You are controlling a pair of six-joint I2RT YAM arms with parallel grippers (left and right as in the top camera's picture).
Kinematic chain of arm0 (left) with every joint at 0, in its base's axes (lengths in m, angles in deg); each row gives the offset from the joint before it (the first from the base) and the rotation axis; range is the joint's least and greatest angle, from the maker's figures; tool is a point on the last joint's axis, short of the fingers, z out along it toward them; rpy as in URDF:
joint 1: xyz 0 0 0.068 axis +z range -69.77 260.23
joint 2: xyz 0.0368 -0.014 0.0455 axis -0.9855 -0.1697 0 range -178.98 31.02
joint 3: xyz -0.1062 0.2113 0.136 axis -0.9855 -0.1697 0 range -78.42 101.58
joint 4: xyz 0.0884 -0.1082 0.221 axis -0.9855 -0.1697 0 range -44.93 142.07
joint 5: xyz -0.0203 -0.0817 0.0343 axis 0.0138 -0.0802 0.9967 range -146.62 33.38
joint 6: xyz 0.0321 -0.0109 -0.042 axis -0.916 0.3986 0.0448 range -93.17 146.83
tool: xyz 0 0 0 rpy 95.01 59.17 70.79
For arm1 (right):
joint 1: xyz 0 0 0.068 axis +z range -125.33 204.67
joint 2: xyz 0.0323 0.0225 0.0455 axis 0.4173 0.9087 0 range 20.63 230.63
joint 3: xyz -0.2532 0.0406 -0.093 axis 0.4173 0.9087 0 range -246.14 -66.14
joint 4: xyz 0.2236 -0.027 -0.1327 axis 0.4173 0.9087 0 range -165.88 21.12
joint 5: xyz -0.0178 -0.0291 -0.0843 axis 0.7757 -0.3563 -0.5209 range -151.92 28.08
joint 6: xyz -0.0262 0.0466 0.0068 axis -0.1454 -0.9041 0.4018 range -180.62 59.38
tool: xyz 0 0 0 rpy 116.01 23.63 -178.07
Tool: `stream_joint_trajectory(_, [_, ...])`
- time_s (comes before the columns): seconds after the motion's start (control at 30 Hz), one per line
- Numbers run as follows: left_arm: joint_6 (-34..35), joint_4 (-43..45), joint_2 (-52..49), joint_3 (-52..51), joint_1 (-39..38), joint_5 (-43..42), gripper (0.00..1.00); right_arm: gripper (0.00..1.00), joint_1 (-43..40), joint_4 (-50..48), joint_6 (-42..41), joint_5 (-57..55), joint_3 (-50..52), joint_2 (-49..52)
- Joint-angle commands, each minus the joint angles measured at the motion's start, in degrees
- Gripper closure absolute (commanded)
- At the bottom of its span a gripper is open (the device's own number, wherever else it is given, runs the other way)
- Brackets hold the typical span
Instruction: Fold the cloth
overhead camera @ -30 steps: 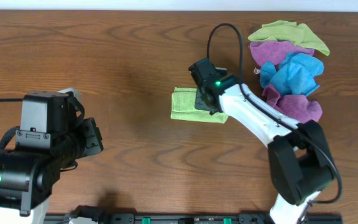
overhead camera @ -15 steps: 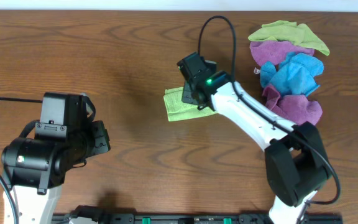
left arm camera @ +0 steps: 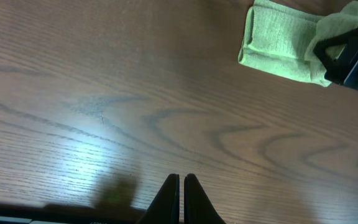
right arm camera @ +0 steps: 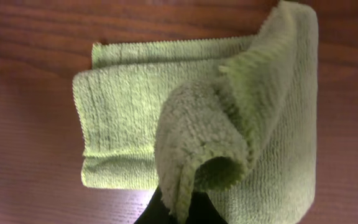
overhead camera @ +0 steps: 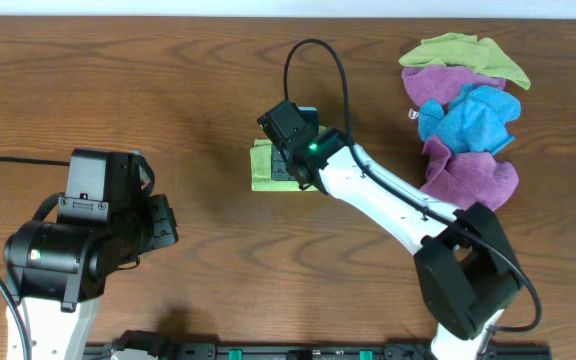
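The cloth [overhead camera: 264, 168], lime-green and folded into a small rectangle, lies on the wooden table near its middle. My right gripper [overhead camera: 290, 166] is directly over its right part, shut on one edge. In the right wrist view that pinched edge curls up from the cloth [right arm camera: 135, 106] between the dark fingertips of the right gripper [right arm camera: 182, 208]. The left wrist view shows the cloth [left arm camera: 275, 43] far off at top right, with the right gripper's body [left arm camera: 353, 53] on it. My left gripper [left arm camera: 181, 182] is shut and empty over bare wood, well left of the cloth [overhead camera: 158, 222].
A heap of loose cloths sits at the back right: a green one [overhead camera: 468, 52], a purple one [overhead camera: 448, 85], a blue one [overhead camera: 476, 120] and another purple one [overhead camera: 473, 172]. The right arm's black cable [overhead camera: 313, 60] loops above the cloth.
My right gripper has moved left, carrying the cloth's edge and shifting the cloth left. The left arm turned a little early on, then stayed still.
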Motion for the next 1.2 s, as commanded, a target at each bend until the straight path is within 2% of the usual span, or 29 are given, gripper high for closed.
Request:
stream_joint_trajectory(0.0, [-0.13,-0.04,0.00,-0.31,0.09,-0.20,0.94,0.99,0.39,-1.29,2.36,0.72,-0.92,0.98])
stream_joint_trajectory(0.1, [-0.13,-0.02,0.00,-0.31,0.09,-0.22,0.94,0.99,0.72,-1.92,2.32,2.62,-0.92,1.14])
stream_joint_trajectory(0.13, [-0.13,-0.04,0.00,-0.31,0.09,-0.20,0.94,0.95,0.90,-2.14,2.34,3.23,-0.92,1.27])
stream_joint_trajectory(0.17, [-0.13,-0.04,0.00,-0.31,0.09,-0.22,0.94,0.88,1.11,-2.49,2.34,3.78,-0.92,1.51])
stream_joint_trajectory(0.23, [-0.13,-0.02,0.00,-0.31,0.09,-0.20,0.94,0.60,1.53,-2.84,2.34,5.64,-0.92,2.01])
stream_joint_trajectory(0.33, [-0.13,0.20,0.00,-0.31,0.09,-0.22,0.94,0.51,2.40,-4.66,2.45,14.36,-0.92,2.71])
stream_joint_trajectory(0.47, [-0.13,0.31,0.00,-0.31,0.09,-0.22,0.94,0.57,2.62,-9.16,9.99,26.10,-0.94,2.69])
stream_joint_trajectory(0.57, [-0.13,0.28,0.00,-0.31,0.09,-0.20,0.94,0.56,1.16,-8.57,10.27,26.16,-0.94,2.08])
stream_joint_trajectory(0.67, [-0.39,0.83,0.00,-0.61,0.09,0.26,0.94,0.62,-1.46,-7.26,10.27,25.57,-0.96,0.83])
stream_joint_trajectory(0.87, [-0.33,4.87,-0.04,-4.74,0.09,-0.76,0.90,0.61,-4.17,-0.28,12.52,13.68,-0.96,-1.07])
stream_joint_trajectory(0.97, [-0.33,5.95,-0.04,-5.97,0.09,-2.19,0.89,0.62,-2.29,1.20,16.00,9.33,-0.74,-1.03])
stream_joint_trajectory(1.17, [-0.33,6.27,0.02,-5.97,0.09,-3.28,0.89,0.54,2.80,0.50,16.31,-2.03,-0.59,-0.09])
